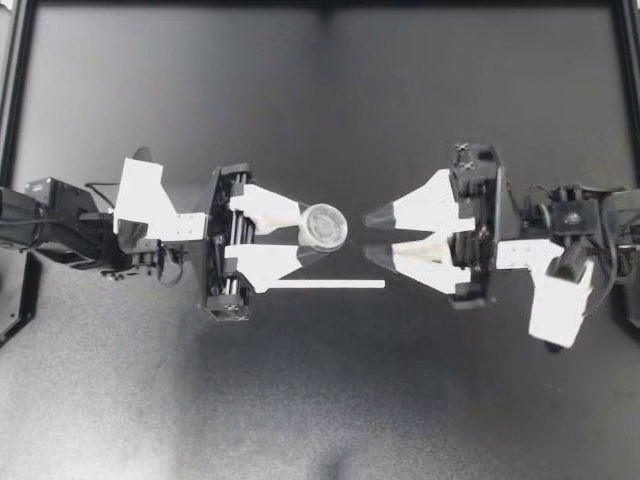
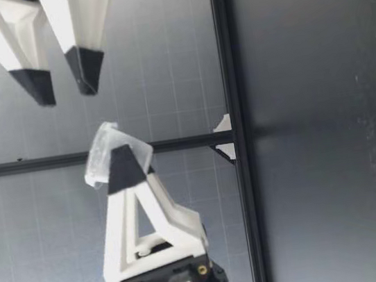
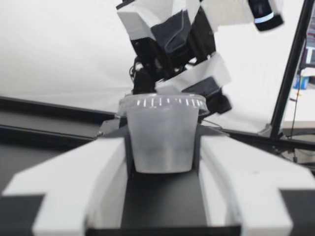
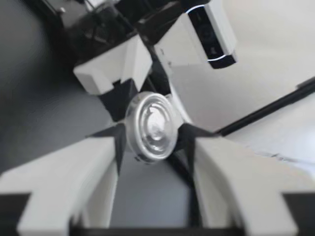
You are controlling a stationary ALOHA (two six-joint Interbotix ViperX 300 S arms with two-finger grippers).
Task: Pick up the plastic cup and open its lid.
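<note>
The first half of the job looks done. The robot's left hand (image 1: 308, 236) is clamped on the plastic cup (image 3: 162, 142), one white finger pressing each side of its cloudy wall, and from table height you can see the cup held up in the air, well clear of the dark worktop (image 1: 320, 400). It sits near the middle of the workspace, between the two arms and a little above a thin white strip (image 1: 325, 284) that lies flat on the surface.

The opening is what's left. The clear, ridged lid (image 4: 152, 127) is still seated on the rim all the way round, with no edge lifted that I can make out. The right hand (image 1: 370, 233) faces the cup from the other side with its fingers apart and nothing in them. From above, its dark tips stop just short of the lid without touching it. I'd say it is lined up to take hold of the lid, so the pulling-off has not yet begun.

As for writing, I can't find any to read. The cup wall carries no label, and the lid shows only moulded rings and a row of small ticks round its edge, none of which forms letters.
</note>
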